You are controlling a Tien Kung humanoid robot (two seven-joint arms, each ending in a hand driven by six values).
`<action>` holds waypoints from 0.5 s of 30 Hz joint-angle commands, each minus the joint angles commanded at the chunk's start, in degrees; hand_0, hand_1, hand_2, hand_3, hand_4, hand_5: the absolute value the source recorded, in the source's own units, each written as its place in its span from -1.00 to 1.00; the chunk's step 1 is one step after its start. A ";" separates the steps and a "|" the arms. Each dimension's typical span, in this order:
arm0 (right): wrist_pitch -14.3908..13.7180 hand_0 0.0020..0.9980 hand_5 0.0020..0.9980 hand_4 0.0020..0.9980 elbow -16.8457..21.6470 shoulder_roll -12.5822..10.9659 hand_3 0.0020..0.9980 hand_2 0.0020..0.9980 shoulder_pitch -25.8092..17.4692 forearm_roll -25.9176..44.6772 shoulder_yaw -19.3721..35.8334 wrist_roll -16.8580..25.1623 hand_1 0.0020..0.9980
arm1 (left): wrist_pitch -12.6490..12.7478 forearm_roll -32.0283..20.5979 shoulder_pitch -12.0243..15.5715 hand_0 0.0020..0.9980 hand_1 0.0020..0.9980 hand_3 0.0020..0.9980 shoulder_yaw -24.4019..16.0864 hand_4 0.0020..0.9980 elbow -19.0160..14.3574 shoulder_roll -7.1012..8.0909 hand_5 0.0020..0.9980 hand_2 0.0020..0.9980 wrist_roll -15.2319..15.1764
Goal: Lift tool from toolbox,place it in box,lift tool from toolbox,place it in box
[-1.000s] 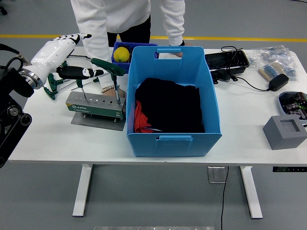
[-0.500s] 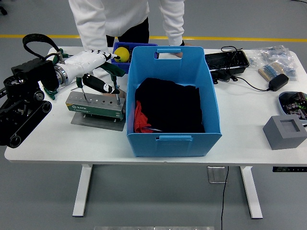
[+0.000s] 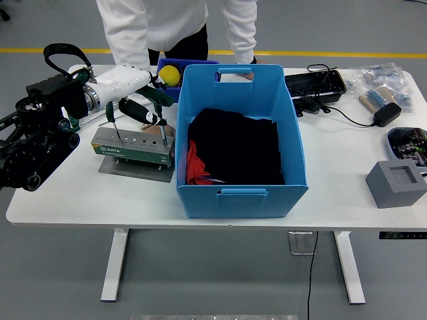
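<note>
Desk [image 3: 87, 193]: white, near edge along the lower frame, bare in front.

Box [image 3: 241, 200]: blue, centre frame, open top, dark cloth and a red item inside. No tool visible in it.

Toolbox [image 3: 133, 148]: grey-green holder block on a flat plate, left of centre, just beside the box's left wall. Two T-handle tools upright in its holes: one [image 3: 110, 115] at the left end, one [image 3: 160, 123] at the right end, nearest the box. More green-handled tools [image 3: 72, 123] lying behind the block, partly hidden by the arm.

Left hand [image 3: 137, 100]: white shell with black fingers [image 3: 142, 115], entering from the upper left, poised over the block's right half. Fingers pointed nearly level toward the right-hand tool's handle, held narrow; grip on the handle not confirmable at this angle, so contact cannot be told. Right hand: not in view.

Far side: small blue bin with a yellow ball [image 3: 169, 75] behind the hand; person in a white coat [image 3: 150, 23] at the top, one hand [image 3: 247, 75] on the box's far rim.

Risks, as judged: partial grip on the handle, leading to a slip on lifting; tilted pull binding the shaft in its hole and dragging the block; swing toward the box clipping its left wall or the person's hand.
</note>
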 joint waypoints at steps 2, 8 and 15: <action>0.05 0.31 0.34 0.55 0.00 -0.08 0.12 0.41 0.09 -0.16 0.06 -0.02 0.26 | -0.01 -0.15 -0.28 0.35 0.03 0.17 0.62 1.00 0.45 -0.20 0.12 -0.05 -0.01; 0.11 0.31 0.34 0.55 -0.04 -0.19 0.12 0.41 0.31 -0.43 0.11 -0.05 0.26 | -0.23 -0.56 -1.40 0.27 -0.03 0.12 2.58 1.00 2.74 -1.19 0.12 -0.07 0.05; 0.18 0.31 0.34 0.55 0.00 -0.38 0.12 0.41 0.55 -1.06 0.38 -0.19 0.26 | 0.22 -0.36 -2.80 -0.03 -0.27 -0.14 4.00 1.00 4.93 -2.14 0.12 -0.29 0.01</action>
